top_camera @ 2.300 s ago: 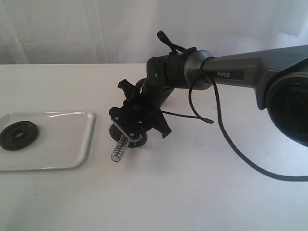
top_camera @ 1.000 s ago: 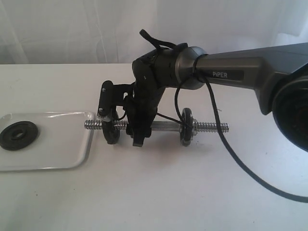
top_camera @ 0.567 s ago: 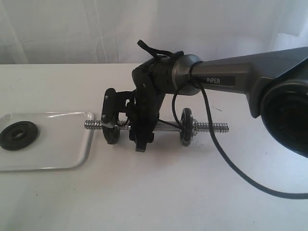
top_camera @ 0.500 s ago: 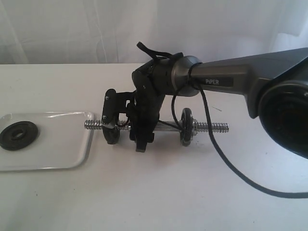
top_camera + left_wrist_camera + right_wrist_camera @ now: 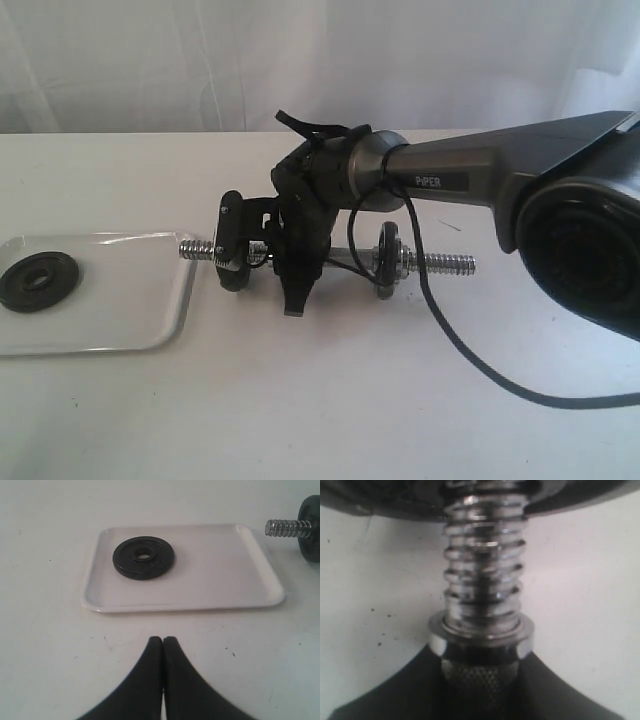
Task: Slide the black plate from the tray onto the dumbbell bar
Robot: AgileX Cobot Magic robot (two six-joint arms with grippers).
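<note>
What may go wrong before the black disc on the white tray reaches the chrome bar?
1. The flat round black plate lies flat in the glossy white tray; the shut left gripper may push it rather than lift it.
2. The threaded end of the chrome dumbbell bar is coarse; the plate's hole might catch there.

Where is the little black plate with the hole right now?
In the exterior view the black plate lies flat at the far left, in the left part of the tray, apart from the dumbbell bar on its right.
</note>
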